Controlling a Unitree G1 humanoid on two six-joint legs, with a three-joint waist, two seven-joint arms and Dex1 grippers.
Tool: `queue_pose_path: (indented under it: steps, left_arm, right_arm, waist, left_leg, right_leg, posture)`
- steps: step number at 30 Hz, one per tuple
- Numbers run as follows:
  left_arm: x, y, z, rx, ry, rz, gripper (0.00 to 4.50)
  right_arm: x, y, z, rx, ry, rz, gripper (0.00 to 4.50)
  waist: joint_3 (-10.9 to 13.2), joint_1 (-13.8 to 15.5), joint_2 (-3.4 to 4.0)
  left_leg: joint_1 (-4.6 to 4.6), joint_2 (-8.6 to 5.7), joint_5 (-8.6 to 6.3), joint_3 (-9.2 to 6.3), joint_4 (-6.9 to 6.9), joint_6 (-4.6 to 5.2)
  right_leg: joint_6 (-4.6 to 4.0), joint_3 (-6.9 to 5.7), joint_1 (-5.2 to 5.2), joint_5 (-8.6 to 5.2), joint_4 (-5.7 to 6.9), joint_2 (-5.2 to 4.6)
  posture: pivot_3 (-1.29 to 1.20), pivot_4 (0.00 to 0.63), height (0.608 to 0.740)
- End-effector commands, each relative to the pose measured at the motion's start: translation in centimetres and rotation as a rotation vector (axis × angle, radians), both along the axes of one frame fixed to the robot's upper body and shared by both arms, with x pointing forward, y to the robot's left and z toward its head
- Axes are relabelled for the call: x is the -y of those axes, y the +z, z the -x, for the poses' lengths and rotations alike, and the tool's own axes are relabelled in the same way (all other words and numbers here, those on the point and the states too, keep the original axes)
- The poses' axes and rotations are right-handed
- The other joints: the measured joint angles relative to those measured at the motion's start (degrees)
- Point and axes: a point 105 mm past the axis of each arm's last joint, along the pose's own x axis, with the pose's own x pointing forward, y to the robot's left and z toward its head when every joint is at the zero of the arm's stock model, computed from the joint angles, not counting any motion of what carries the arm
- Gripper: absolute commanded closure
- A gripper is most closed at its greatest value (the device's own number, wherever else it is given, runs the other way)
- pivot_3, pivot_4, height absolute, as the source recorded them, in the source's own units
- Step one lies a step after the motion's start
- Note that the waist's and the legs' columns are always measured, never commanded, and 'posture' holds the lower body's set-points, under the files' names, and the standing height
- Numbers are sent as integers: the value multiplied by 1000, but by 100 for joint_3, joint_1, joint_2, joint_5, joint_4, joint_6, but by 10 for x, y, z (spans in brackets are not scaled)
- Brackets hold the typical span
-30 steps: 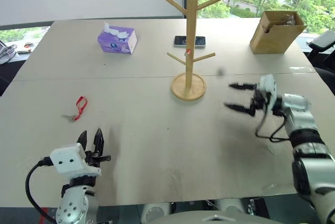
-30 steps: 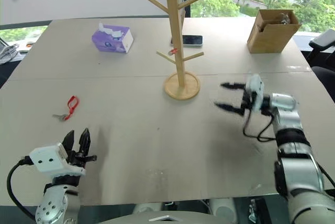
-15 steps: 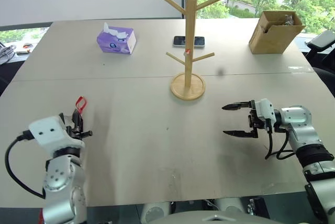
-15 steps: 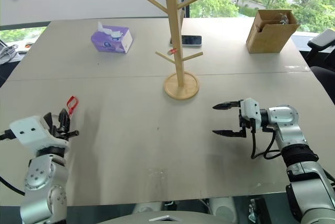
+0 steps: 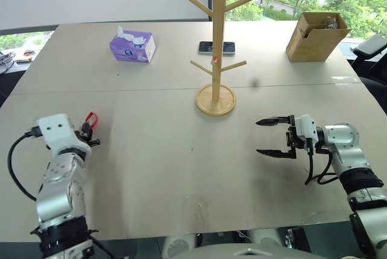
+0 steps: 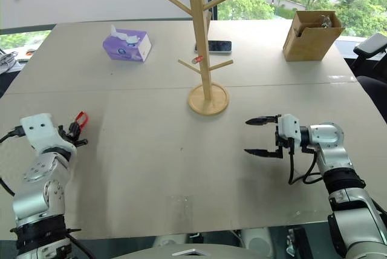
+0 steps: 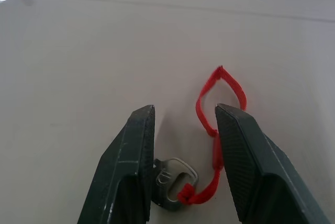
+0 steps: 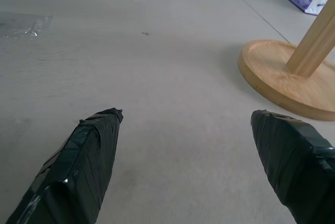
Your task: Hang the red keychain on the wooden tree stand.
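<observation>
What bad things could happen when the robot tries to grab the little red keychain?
The red keychain lies flat on the table, so the left gripper's open fingers might scrape the tabletop or push it away instead of gripping it. One finger sits over the loop and the grey key piece lies between the fingers, so closing could pinch only the key piece and leave the loop dangling. Later, the wooden tree stand could tip if bumped.

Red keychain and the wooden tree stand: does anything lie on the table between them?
No. In the left eye view the table between the red keychain and the wooden tree stand is bare.
</observation>
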Motion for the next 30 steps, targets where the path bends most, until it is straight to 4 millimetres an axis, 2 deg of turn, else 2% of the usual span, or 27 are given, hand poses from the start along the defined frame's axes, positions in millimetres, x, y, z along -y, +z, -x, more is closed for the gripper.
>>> queue_pose_path:
  steps: [1, 5, 13, 19, 30]
  left_arm:
    - [2, 12, -3, 22, -12, -42, 2650]
    - [8, 12, -3, 29, -31, -65, 2650]
    - [7, 3, 3, -9, -22, -51, 2650]
    - [7, 9, 4, 16, -19, -72, 2650]
    - [12, 2, 11, -8, -23, -67, 2650]
  right_arm:
    - [-1, 9, 0, 49, -6, -25, 241]
    - [-1, 10, 1, 49, -12, -32, 241]
    - [-2, 12, -1, 46, -23, -44, 241]
    - [-2, 13, -2, 45, -30, -52, 241]
    - [1, 10, 2, 20, -46, -52, 241]
  waist:
    - [0, 0, 0]
    - [0, -1, 0]
    - [0, -2, 0]
    - [0, 0, 0]
    - [0, 5, 0]
  left_leg:
    - [0, 0, 0, 0, 0, 0]
    - [0, 0, 0, -1, -1, -1]
    - [0, 0, 0, -1, 0, 0]
    - [0, 0, 0, -1, -1, 0]
    - [0, 0, -1, -2, -1, 1]
  right_leg:
    - [0, 0, 0, 0, 0, 0]
    - [-1, 1, 0, 1, 0, -2]
    - [-3, 1, 0, 1, 1, -6]
    - [-3, 0, 0, 2, 1, -6]
    - [-4, 0, 0, 2, 1, -10]
  posture:
    - [0, 150, 740]
    - [0, 150, 740]
    - [0, 150, 740]
    - [0, 150, 740]
    - [0, 150, 740]
